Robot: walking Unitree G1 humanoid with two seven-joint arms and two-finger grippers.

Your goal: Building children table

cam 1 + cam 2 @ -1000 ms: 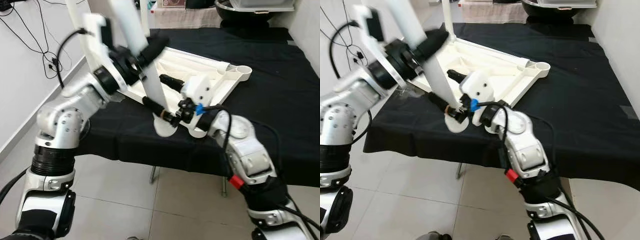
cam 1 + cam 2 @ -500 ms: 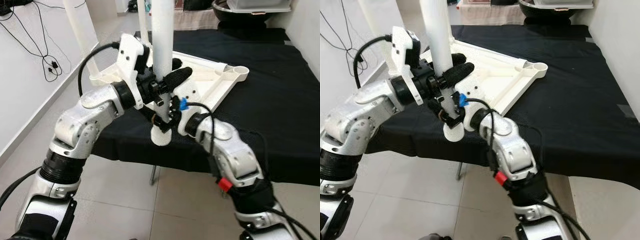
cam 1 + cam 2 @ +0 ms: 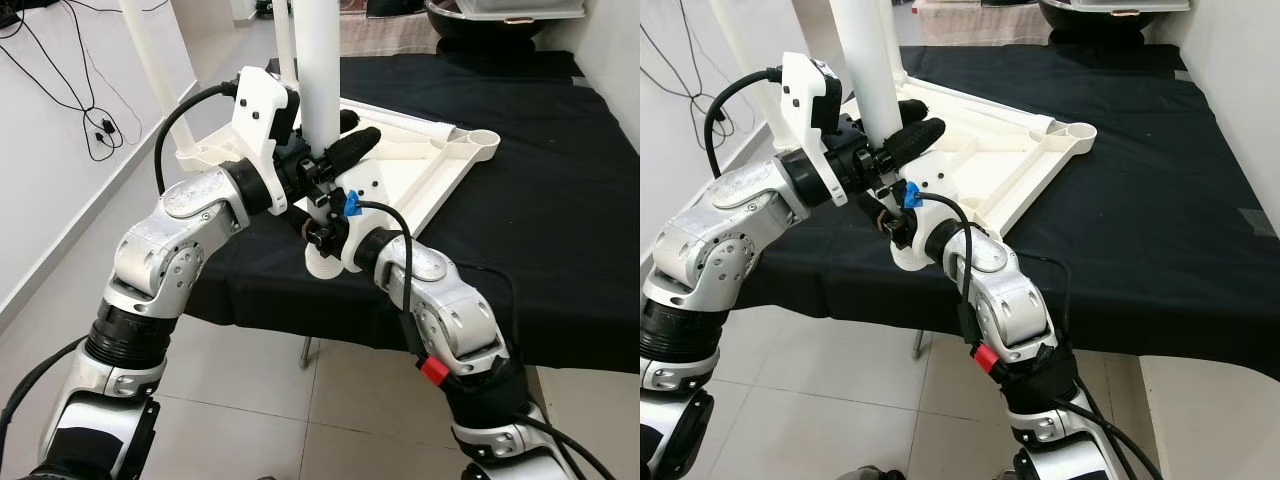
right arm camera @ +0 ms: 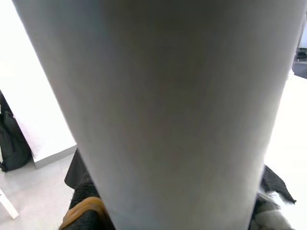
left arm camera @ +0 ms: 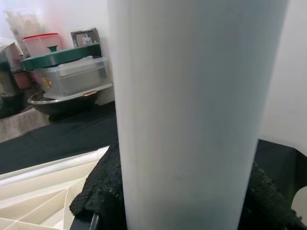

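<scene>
Leg (image 3: 322,90) upright at near corner socket of upturned tabletop (image 3: 420,165) on black-clothed desk (image 3: 560,200). Left tool (image 3: 335,160) clamps leg mid-shaft, keeps it vertical. Right tool (image 3: 322,228) grips base, likely steering it into socket. Two legs already stand at left and far corners.

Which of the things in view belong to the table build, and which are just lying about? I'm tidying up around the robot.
Part of the job:
- white table leg, upright, gripped by both end effectors
- left end effector, closed on the leg
- right end effector, at the leg's lower end
- upturned white tabletop

Lying about:
- cables by the wall
- lidded containers beyond the black cloth
</scene>
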